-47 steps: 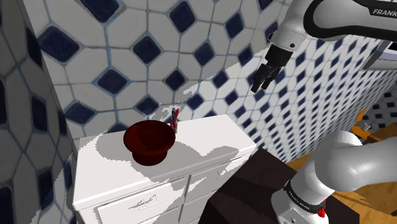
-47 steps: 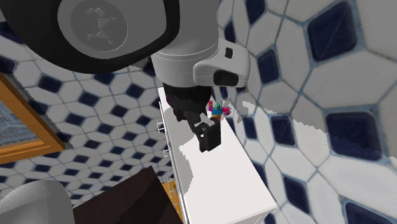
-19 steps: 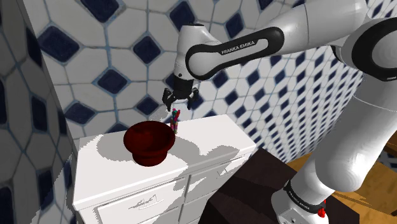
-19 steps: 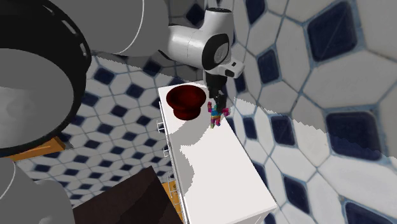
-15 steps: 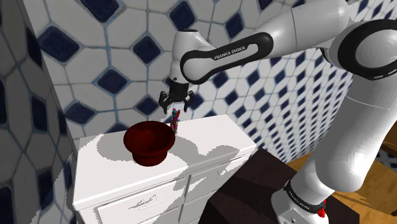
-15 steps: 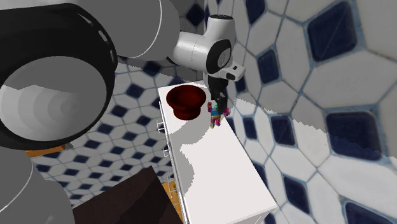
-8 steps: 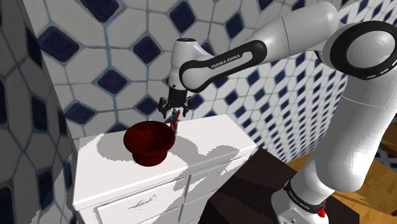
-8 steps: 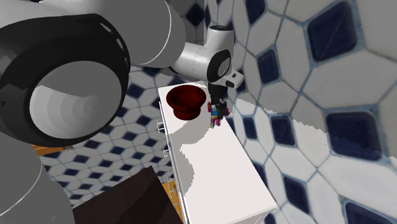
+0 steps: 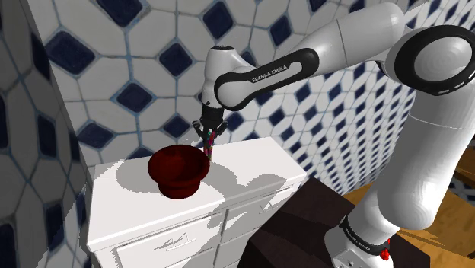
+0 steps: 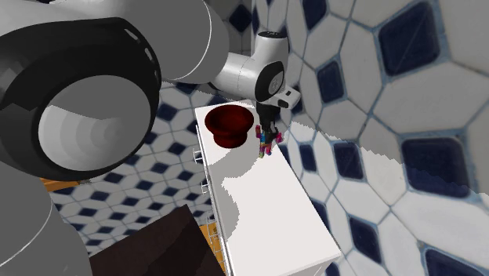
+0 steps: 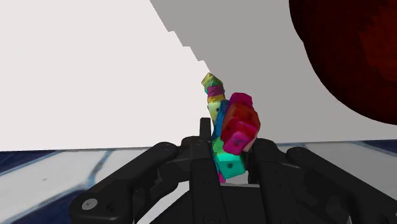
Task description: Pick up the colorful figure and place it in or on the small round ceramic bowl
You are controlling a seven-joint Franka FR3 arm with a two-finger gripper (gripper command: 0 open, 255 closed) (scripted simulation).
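Currently the gripper [image 9: 208, 135] is clamped on the colorful figure [image 9: 208, 146]; in the wrist view both fingers [image 11: 198, 159] press its sides. The figure is upright at the far edge of the white cabinet top [image 9: 259, 164], close to the tiled wall [image 9: 137, 46]. It stands just beside the dark red bowl [image 9: 179, 169], on the shoulder view's right. Cannot tell if its base touches the top.

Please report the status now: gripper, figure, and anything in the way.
Gripper shut on figure. Figure upright on white cabinet, beside dark red bowl, not yet lifted. Nothing seen between figure and bowl.
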